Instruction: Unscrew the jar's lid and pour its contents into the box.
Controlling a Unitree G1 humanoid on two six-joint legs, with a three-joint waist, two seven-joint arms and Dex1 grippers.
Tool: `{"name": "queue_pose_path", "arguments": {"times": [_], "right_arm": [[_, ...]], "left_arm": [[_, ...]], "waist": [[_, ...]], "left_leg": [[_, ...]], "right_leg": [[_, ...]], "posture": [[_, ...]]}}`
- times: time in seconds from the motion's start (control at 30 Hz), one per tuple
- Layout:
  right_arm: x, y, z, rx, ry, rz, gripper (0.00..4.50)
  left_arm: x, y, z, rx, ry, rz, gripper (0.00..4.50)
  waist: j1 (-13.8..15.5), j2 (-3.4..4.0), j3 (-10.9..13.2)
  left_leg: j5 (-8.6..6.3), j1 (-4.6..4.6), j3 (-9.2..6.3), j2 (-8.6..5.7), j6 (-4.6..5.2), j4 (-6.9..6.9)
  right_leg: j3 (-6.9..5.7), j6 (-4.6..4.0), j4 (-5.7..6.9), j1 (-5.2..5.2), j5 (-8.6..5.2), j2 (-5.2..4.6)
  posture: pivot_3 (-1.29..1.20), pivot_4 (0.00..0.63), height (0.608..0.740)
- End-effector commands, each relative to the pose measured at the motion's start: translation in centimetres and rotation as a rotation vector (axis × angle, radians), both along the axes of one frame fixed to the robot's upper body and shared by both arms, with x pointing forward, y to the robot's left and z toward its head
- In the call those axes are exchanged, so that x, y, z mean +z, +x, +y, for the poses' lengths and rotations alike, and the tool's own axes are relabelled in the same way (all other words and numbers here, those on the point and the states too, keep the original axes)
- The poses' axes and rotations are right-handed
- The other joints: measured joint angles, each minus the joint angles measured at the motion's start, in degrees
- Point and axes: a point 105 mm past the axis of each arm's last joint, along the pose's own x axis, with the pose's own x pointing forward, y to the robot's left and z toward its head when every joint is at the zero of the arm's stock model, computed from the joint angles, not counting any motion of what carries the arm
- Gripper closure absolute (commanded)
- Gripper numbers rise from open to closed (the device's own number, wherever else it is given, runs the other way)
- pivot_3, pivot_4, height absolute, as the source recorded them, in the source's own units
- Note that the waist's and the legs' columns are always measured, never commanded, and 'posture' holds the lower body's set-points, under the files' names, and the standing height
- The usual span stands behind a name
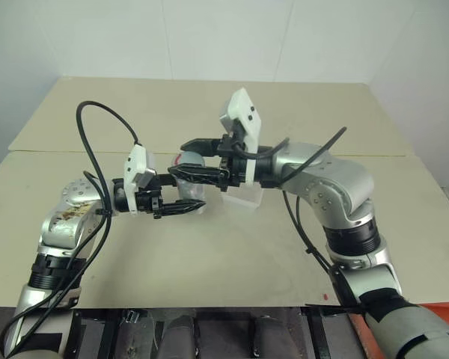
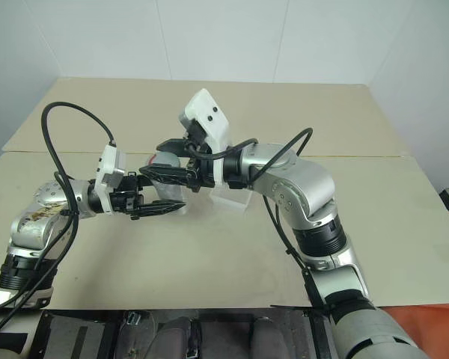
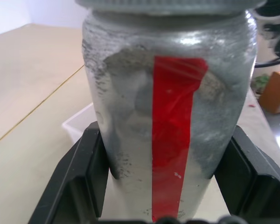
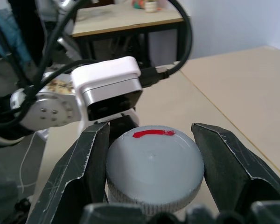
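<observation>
The jar (image 3: 168,116) is a silvery cylinder with a vertical red stripe, held upright above the table. My left gripper (image 3: 164,131) is shut on its lower body, black fingers (image 3: 86,168) pressing both sides. The grey lid (image 4: 154,168) with a red mark sits on top of the jar. My right gripper (image 4: 152,140) is shut on the lid's rim, reaching in level from the right, and it meets the left gripper (image 1: 188,206) near the table's middle. The clear box (image 2: 228,196) stands on the table just behind and to the right of the jar.
The beige table (image 1: 232,254) has a seam (image 1: 404,155) running across its far half. Black cables (image 1: 90,142) loop over both arms. An orange object (image 3: 277,91) stands off the table's side. Another table (image 4: 126,18) stands in the room behind.
</observation>
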Motion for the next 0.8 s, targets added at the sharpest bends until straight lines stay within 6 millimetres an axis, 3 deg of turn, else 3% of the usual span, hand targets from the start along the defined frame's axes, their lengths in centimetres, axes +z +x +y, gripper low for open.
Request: {"name": "queue_pose_path", "arguments": {"times": [0.03, 0.5, 0.67, 0.8], "right_arm": [[0.2, -1.9, -0.1, 0.194, -0.024, -0.044, 1.72], [0.5, -4.0, -0.9, 0.639, -0.048, -0.040, 1.72], [0.5, -3.6, -0.8, 0.657, -0.052, -0.059, 1.72], [1.1, -2.7, -0.7, 0.576, -0.006, -0.074, 0.52]], "left_arm": [[3.8, -1.9, -0.9, -0.159, -0.093, -0.069, 1.72], [3.4, -4.3, -1.6, -0.393, -0.003, -0.031, 1.72], [3.2, -4.2, -1.6, -0.406, 0.016, -0.032, 1.72], [2.8, -3.9, -1.2, -0.375, 0.026, -0.022, 1.72]], "waist": [[-0.02, 0.00, 0.00], [-0.03, 0.01, 0.01], [-0.03, 0.02, 0.01], [-0.07, 0.03, 0.02]], "left_leg": [[0.00, -0.01, 0.00, 0.00, 0.00, 0.00], [0.00, -0.01, 0.01, 0.01, 0.00, 0.01], [0.00, -0.01, 0.01, 0.01, 0.00, 0.02], [0.01, -0.01, -0.01, 0.03, -0.01, 0.02]], "right_leg": [[-0.01, 0.00, 0.00, 0.00, 0.00, 0.00], [0.02, 0.00, 0.01, -0.03, 0.00, 0.04], [0.02, 0.00, 0.01, -0.02, 0.00, 0.04], [0.01, 0.00, 0.04, -0.04, 0.00, 0.03]], "posture": [[0.00, 0.150, 0.740], [0.00, 0.150, 0.740], [0.00, 0.150, 0.740], [0.00, 0.150, 0.740]]}}
